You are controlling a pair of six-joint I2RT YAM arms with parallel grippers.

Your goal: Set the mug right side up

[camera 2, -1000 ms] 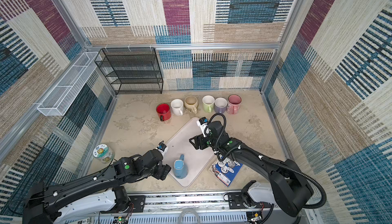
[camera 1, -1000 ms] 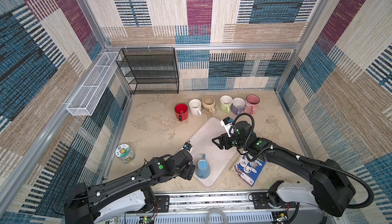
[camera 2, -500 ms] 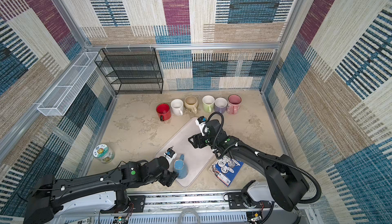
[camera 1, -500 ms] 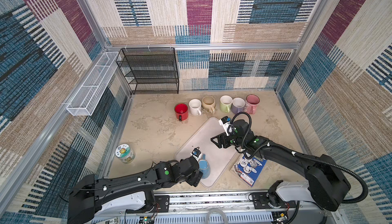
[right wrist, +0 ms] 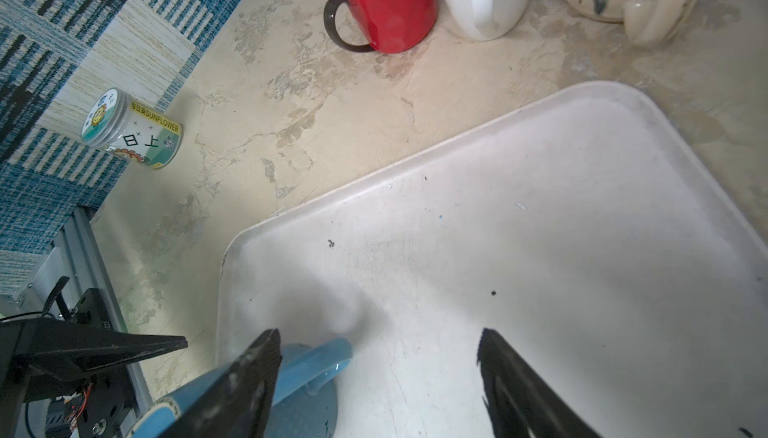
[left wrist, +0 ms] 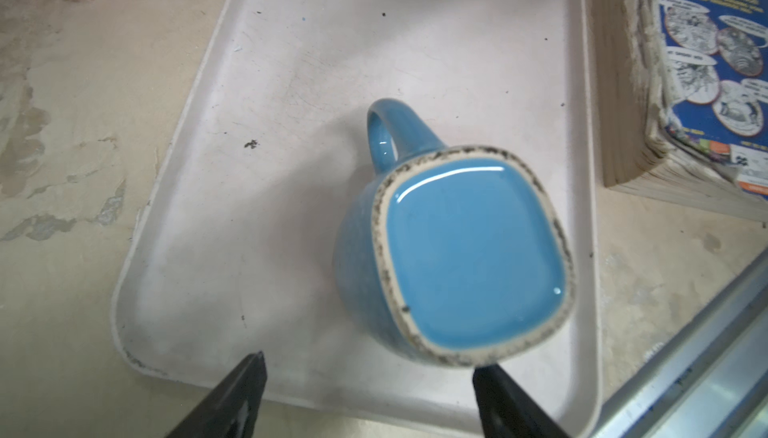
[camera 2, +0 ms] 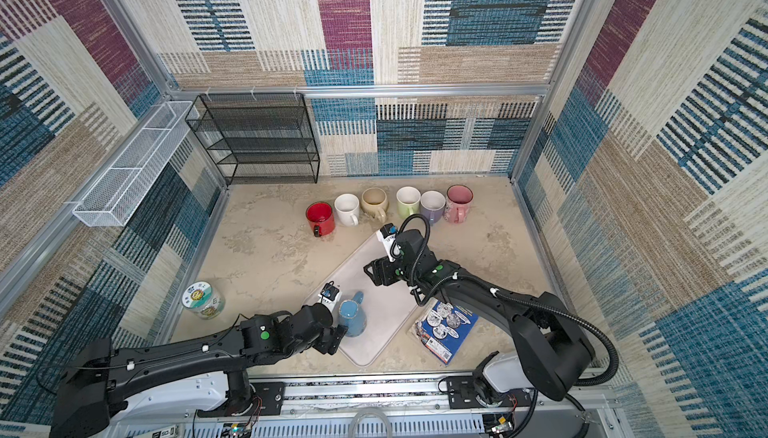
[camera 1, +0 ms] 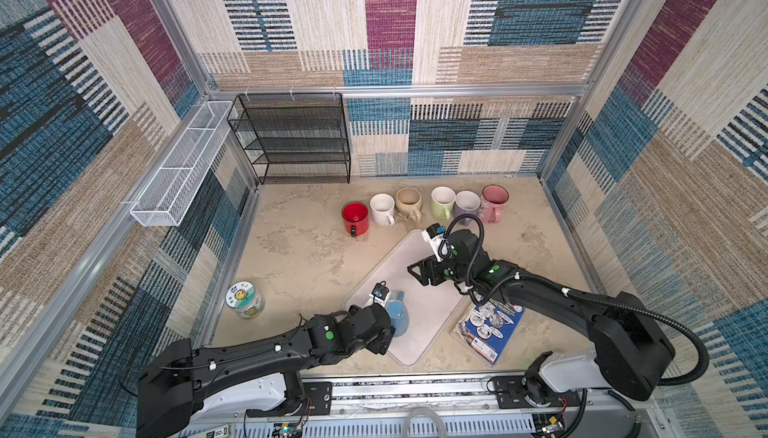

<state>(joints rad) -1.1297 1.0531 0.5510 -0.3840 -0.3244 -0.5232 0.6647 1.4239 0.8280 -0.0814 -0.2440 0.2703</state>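
Blue mug: we find it upside down on the tray, low and centre of frame in both top views, near the tray's lower corner. Its handle points up-frame.

Mug base: the left wrist view shows the glazed blue underside facing the camera, ringed by a speckled unglazed foot (squarish, with rounded corners).

Left gripper: jaws spread wide, pinching nothing. The mug's base edge sits just ahead of the gap, with one fingertip just beside it. We cannot tell whether they touch.

Right gripper: jaws spread, empty, over the bare middle of the tray, up-frame and right of the mug and apart from it.

Right wrist view: we see the mug's handle and side partly behind one finger, the rest of the tray bare.

Back row: six mugs stand upright in the upper middle of the table, from the red mug on the left to the pink mug on the right.

Surroundings: a jar stands left of the tray, and a book lies just beside the tray's right edge.
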